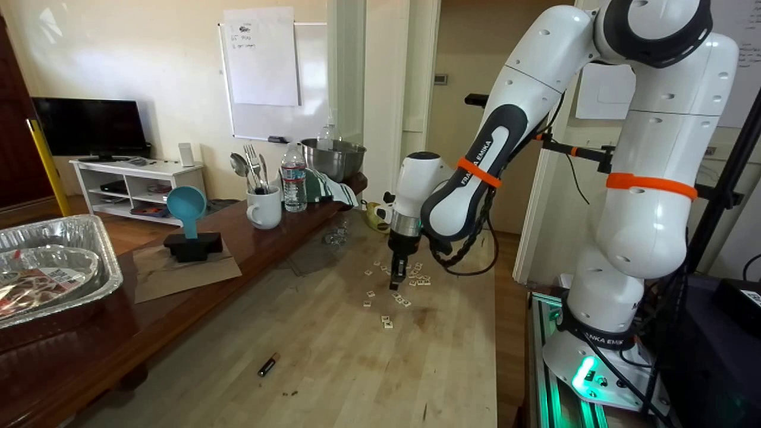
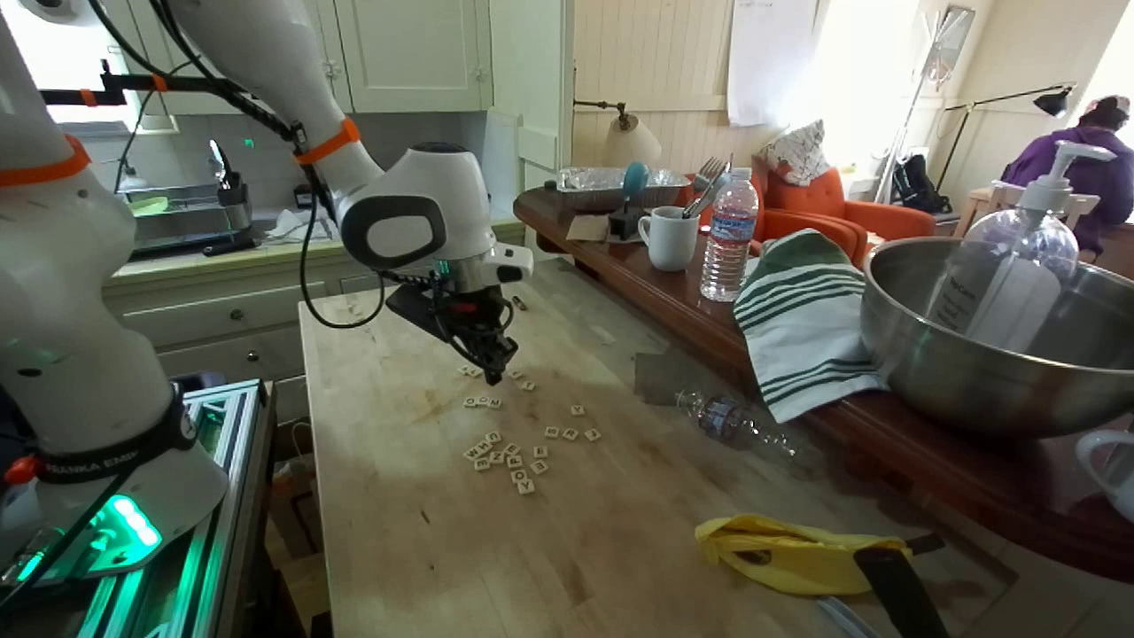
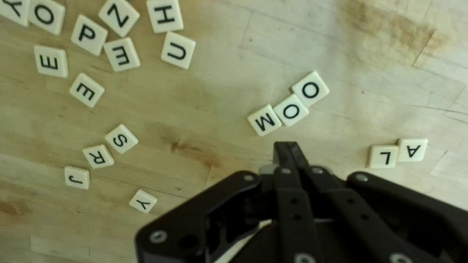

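My gripper [image 3: 286, 145] is shut with its fingertips together, and nothing shows between them. It hangs above the wooden table among white letter tiles, and shows in both exterior views [image 1: 394, 286] [image 2: 493, 377]. Nearest its tips in the wrist view is an M tile [image 3: 264, 120]. It lies in a touching row with an O tile [image 3: 291, 110] and another O tile [image 3: 310, 90]. An L tile [image 3: 383, 156] and an A tile [image 3: 412, 150] lie touching at the right. An S tile [image 3: 121, 138], an R tile [image 3: 98, 156], a J tile [image 3: 77, 178] and a Y tile [image 3: 143, 201] lie left. Several more cluster upper left.
A battery [image 1: 269, 364] lies on the table [image 1: 333, 380]. A clear bottle [image 2: 731, 418] and a yellow bag [image 2: 788, 554] also lie there. A raised wooden ledge along the side bears a mug of cutlery [image 1: 264, 208], an upright water bottle [image 1: 294, 180] and a steel bowl [image 2: 992, 381].
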Motion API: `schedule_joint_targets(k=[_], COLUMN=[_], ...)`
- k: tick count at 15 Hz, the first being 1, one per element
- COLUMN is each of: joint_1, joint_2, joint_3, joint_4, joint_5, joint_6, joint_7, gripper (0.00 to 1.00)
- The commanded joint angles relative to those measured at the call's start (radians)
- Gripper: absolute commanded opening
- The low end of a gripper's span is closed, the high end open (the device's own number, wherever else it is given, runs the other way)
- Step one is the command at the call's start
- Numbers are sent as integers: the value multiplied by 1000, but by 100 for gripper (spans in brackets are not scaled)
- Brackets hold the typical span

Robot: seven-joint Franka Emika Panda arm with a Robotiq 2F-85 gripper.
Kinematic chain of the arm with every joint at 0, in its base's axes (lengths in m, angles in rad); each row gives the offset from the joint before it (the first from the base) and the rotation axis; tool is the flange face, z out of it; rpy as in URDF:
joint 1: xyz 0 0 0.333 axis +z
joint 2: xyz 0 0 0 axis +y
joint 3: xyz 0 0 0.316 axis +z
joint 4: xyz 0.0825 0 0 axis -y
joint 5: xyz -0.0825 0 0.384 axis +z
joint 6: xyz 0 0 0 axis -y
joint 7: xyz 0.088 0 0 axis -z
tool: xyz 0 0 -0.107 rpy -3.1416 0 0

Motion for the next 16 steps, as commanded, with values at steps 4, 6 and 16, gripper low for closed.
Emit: schedule_joint_targets(k=[4,6,16], joint_1=[29,24,26], joint_2=[-1,15,86], joint_3=[-31,-38,-29], joint_4=[0,0,0], joint_5=[109,98,191], joint_6=[-72,-30,67], joint_7=[79,124,135], gripper=[0,0,0])
